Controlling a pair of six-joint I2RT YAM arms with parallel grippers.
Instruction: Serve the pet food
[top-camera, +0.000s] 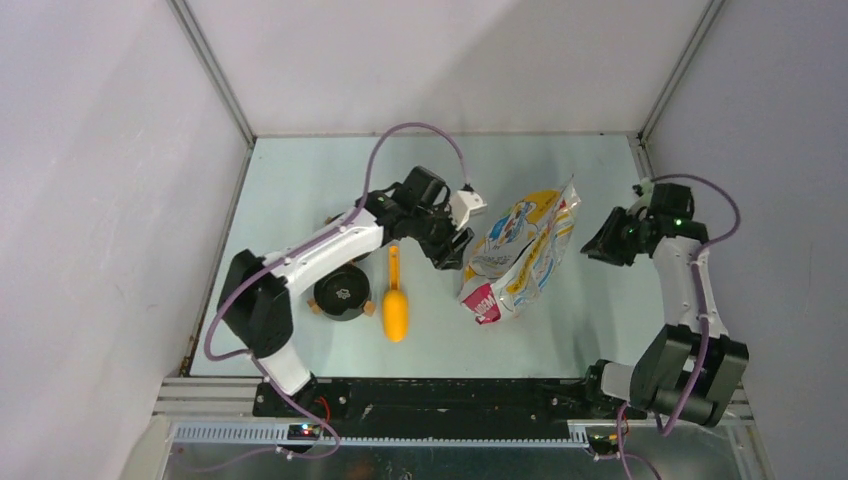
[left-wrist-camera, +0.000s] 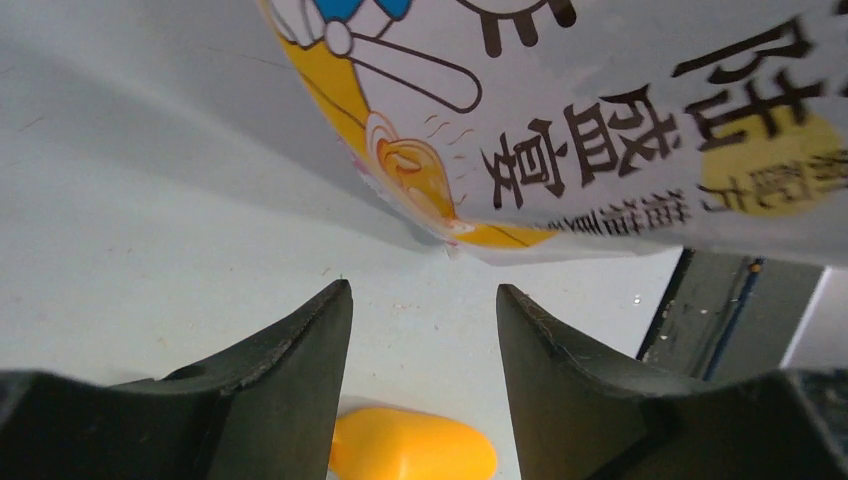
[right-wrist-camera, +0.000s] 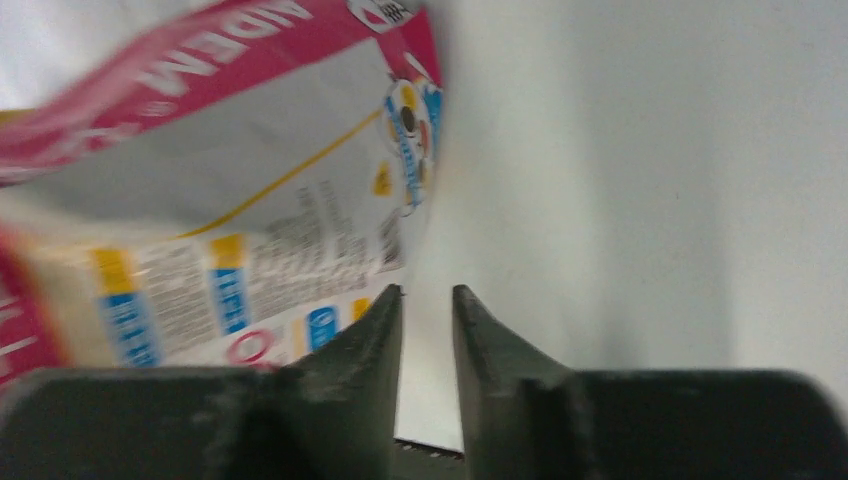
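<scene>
Well — left gripper (left-wrist-camera: 421, 290) beside bag (left-wrist-camera: 600, 110)

Slightly parted jaws near the printed bag (right-wrist-camera: 230, 190).

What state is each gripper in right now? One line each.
Left gripper: open, holding nothing, the bag just ahead.
Right gripper: open by only a narrow gap, holding nothing.

The left arm (top-camera: 330, 245) and right arm (top-camera: 690, 288) are showing white shells between black joint housings, each trailing a purple cable (top-camera: 415, 125). The left pincer (left-wrist-camera: 420, 310) and right pincer (right-wrist-camera: 428, 300) are wearing matte black, wedge-shaped fingers (left-wrist-camera: 290, 380). A green light (top-camera: 678, 220) is glowing on the right wrist.
</scene>
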